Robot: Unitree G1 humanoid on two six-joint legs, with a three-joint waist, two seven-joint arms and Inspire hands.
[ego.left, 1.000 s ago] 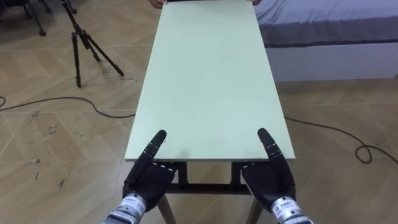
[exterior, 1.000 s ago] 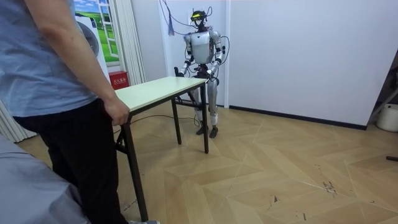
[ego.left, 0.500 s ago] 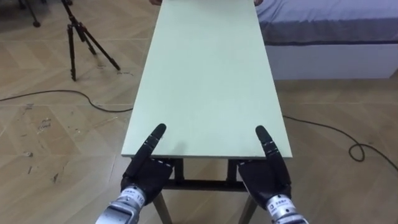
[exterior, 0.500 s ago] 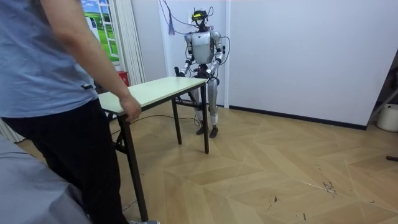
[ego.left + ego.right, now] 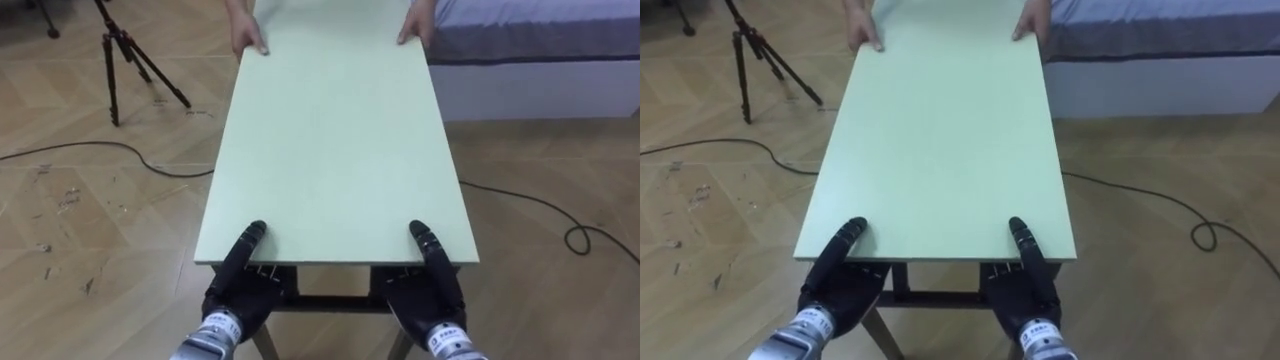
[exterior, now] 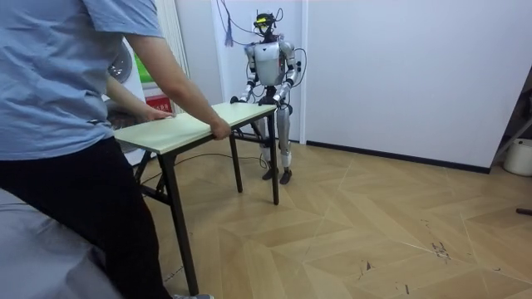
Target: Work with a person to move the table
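Note:
A long pale green folding table (image 5: 335, 150) runs away from me, and I stand at its near short end. My left hand (image 5: 243, 287) is at the near left corner, its thumb bent down on the top and its palm under the edge. My right hand (image 5: 427, 290) grips the near right corner the same way. Near the far end a person's hands (image 5: 250, 40) hold both long sides. In the room view the person (image 6: 75, 100) leans over the table (image 6: 191, 124), fingers curled round its edge.
A black tripod (image 5: 120, 50) stands on the wooden floor at the far left. A bed (image 5: 540, 50) lies to the far right of the table. Dark cables (image 5: 100, 150) trail on the floor on both sides. A white wall is close behind me.
The person's hands have come from the far corners along the long sides toward me and taken hold. My two thumbs, straight before, have bent down onto the tabletop.

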